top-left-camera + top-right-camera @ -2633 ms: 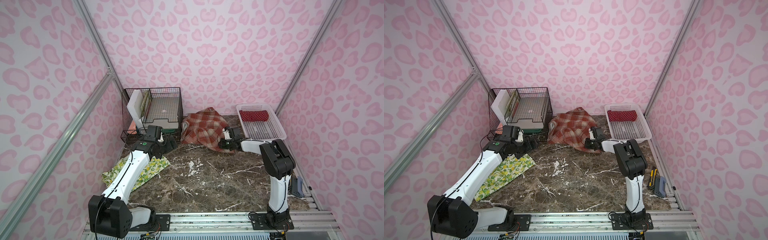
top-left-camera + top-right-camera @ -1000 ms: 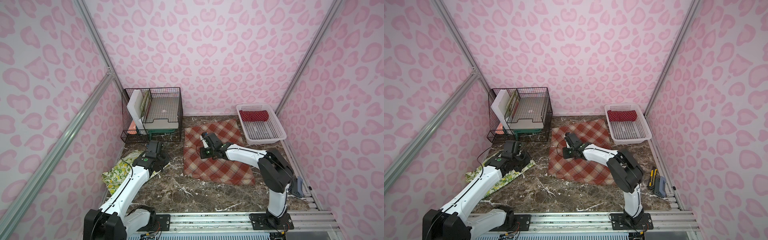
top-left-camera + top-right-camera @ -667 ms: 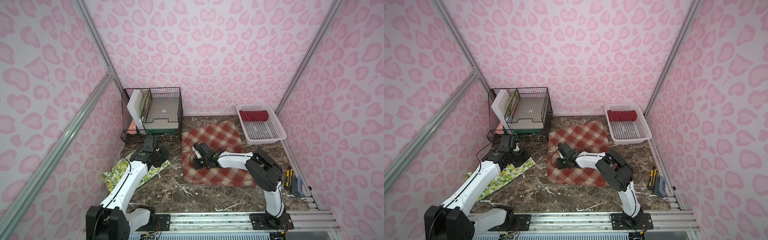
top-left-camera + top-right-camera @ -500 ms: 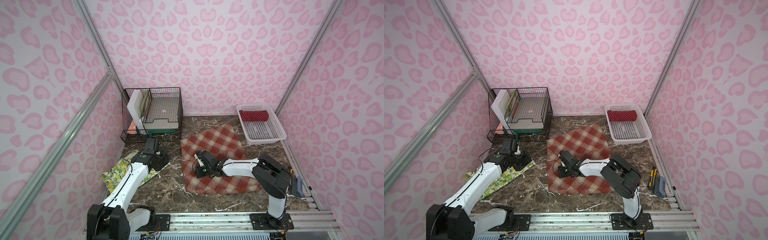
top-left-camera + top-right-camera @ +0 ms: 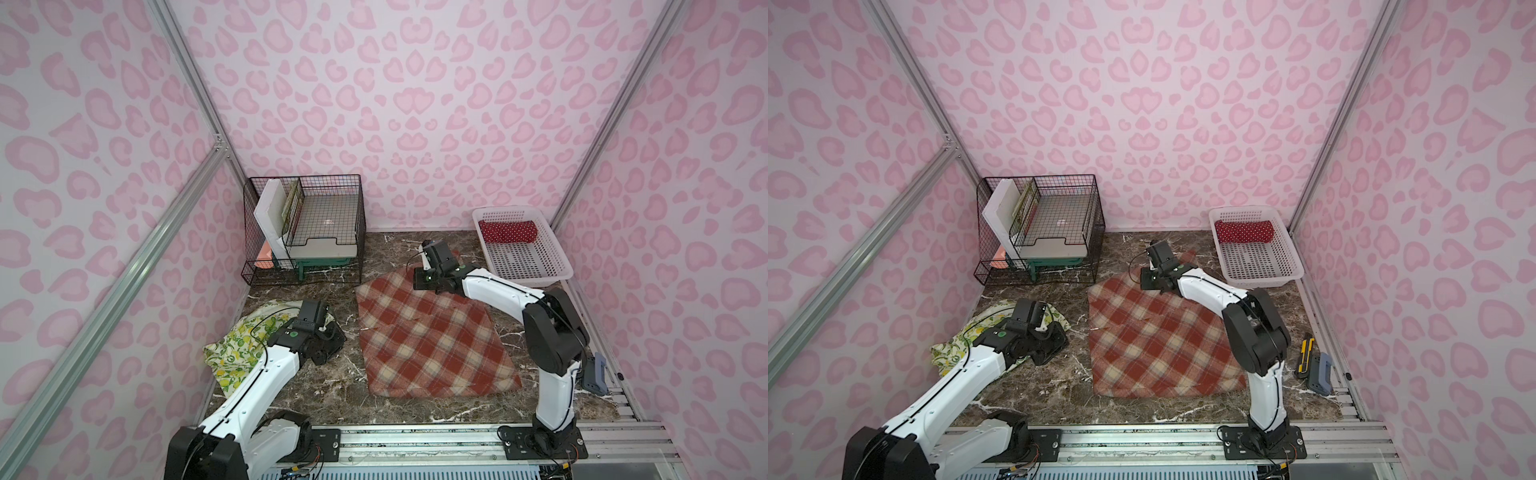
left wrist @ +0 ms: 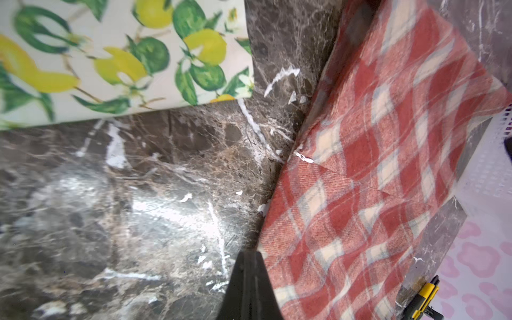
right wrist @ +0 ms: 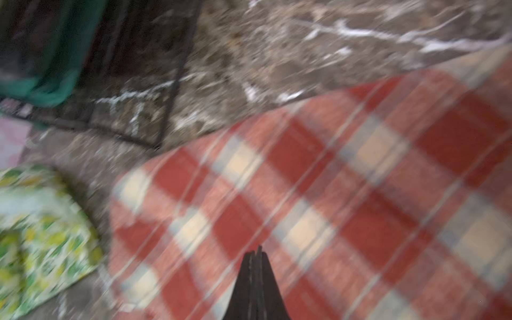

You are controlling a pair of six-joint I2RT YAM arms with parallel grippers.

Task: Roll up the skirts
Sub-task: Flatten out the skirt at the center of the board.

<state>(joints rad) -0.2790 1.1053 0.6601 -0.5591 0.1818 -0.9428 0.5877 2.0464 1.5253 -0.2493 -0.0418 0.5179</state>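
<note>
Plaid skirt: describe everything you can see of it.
The plaid skirt is soft, woolly-looking cloth in rust-red and beige checks. It lies spread flat, unrolled, on the marble table, with a faint diagonal crease and a small white tab at one edge. The shut right tool is over its far end; contact is unclear.

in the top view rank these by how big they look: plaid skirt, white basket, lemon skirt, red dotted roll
1. plaid skirt, clearly the largest
2-3. white basket and lemon skirt: close in size, and the left arm hides part of the skirt, so not ranked
4. red dotted roll, the smallest
</note>
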